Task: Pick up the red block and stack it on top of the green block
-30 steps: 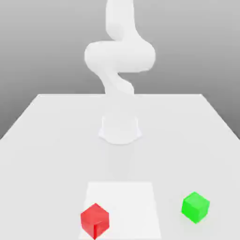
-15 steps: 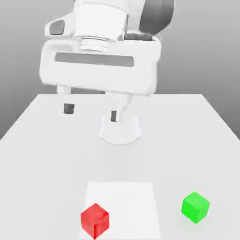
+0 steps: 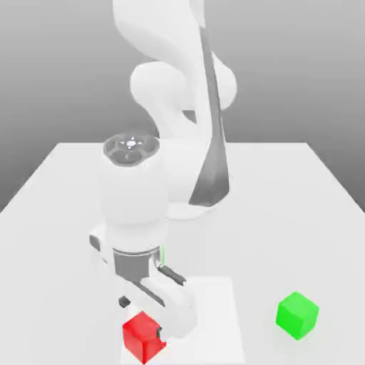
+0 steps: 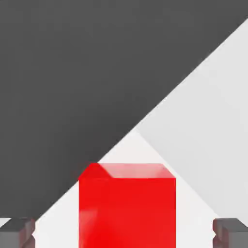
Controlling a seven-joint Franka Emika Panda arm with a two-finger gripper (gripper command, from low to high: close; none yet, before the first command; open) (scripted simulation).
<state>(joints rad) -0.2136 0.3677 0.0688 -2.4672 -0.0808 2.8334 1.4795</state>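
The red block (image 3: 142,339) sits on the table near the front, toward the exterior view's left. My gripper (image 3: 142,319) has come down over it and is open. In the hand view the red block (image 4: 127,203) stands between my two dark fingertips (image 4: 17,231), with a gap on each side, so nothing grips it. The green block (image 3: 297,314) rests on the table toward the exterior view's right, well apart from the red one and from my hand.
A lighter white square patch (image 3: 214,314) marks the table under the red block. The white table (image 3: 285,199) stretches back to the arm's base. The arm's links (image 3: 178,107) rise behind my hand.
The hand has dropped from high above the table to the red block, and its open fingers now stand on either side of it. Neither block has moved.
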